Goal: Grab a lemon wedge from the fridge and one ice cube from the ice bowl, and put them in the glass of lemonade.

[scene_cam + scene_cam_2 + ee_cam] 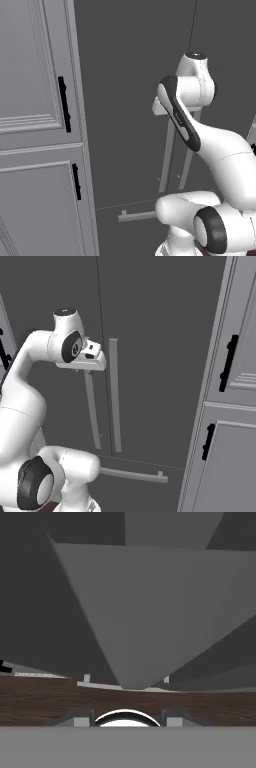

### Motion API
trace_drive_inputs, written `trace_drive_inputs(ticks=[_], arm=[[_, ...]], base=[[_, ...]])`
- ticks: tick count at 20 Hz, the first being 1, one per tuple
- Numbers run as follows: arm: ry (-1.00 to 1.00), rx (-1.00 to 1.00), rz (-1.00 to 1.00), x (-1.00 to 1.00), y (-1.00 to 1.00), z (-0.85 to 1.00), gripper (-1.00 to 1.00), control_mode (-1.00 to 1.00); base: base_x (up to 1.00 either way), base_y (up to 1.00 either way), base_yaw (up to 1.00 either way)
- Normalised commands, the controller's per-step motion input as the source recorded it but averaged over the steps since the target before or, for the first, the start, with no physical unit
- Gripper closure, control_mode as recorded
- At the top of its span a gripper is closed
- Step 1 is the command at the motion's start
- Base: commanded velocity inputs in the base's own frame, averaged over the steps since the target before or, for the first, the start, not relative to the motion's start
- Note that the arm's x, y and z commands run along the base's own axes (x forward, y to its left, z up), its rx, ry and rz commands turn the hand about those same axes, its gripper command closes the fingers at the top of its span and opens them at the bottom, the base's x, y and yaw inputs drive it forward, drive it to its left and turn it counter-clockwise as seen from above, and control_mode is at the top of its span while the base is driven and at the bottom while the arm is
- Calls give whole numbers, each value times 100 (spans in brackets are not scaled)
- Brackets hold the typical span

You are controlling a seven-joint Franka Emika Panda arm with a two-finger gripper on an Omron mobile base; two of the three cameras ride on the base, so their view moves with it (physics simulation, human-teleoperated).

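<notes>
Tall dark grey fridge [150, 356]: doors closed, straight ahead of arm. Long pale grey vertical bar handles [114, 396]: paired at door seam. Two-finger gripper [90, 362]: at top of the left-hand handle, against it; jaw spread not discernible. Panelled light grey cabinets [35, 130]: flanking fridge, black pulls.

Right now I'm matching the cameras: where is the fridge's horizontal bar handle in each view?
Left base view: horizontal bar handle, low, just left of centre.
Right base view: low centre.
Hand view: apparently the thin pale bar above the brown floor.
Shared landmark: the vertical bar handles above it.
</notes>
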Motion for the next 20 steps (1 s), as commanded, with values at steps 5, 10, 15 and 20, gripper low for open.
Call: trace_drive_inputs(ticks=[5, 10, 15, 20], arm=[[-1, 1, 0, -21, -25, -7, -100, -100], [2, 1, 0, -14, -32, -8, -100, -100], [0, 0, -1, 0, -10, -14, -100, -100], [0, -1, 0, -16, 0, -32, -100, -100]], base=[[0, 0, 0], [0, 0, 0], [0, 0, 0], [0, 0, 0]])
